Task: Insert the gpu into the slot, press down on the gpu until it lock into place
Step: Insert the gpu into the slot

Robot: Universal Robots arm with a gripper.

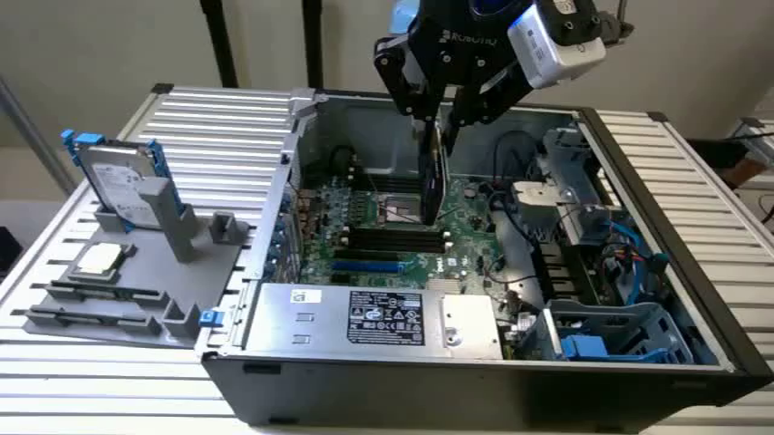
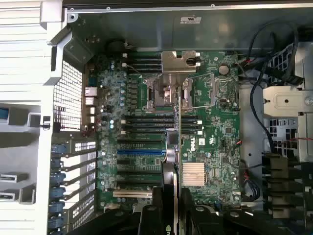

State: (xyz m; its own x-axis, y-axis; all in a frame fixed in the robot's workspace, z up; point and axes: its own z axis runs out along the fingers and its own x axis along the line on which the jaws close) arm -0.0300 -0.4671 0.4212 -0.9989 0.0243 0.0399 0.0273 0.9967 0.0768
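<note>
The hand [image 1: 441,120] sits at the upper middle of the exterior frame, above the open computer case [image 1: 484,385], and it is clamped on the gpu [image 1: 430,177], with a finger on each flat side. The card hangs edge-on, upright, down into the case and over the green motherboard [image 1: 362,227], and its lower end is near the board's middle. The blue slot [image 1: 366,267] lies lower in the frame, toward the exterior view's left of the card and apart from it, so nothing is seated there. Below the slot is the silver power supply [image 1: 303,322]. At the exterior view's left, a grey fixture [image 1: 133,281] on the slatted bench [image 1: 97,399] holds a hard drive [image 1: 115,177] upright.

Over to the wrist view: the hand [image 2: 171,213] is seen from behind, and its dark fingers [image 2: 154,215] grip the gpu [image 2: 174,152], which shows as a thin edge running out across the black memory slots [image 2: 146,125]. The slot [image 2: 141,152] is bare and bright blue, and its near end is just beside the card's edge, with the card not in it. On the card's other side is a ribbed heat sink [image 2: 195,175].
</note>
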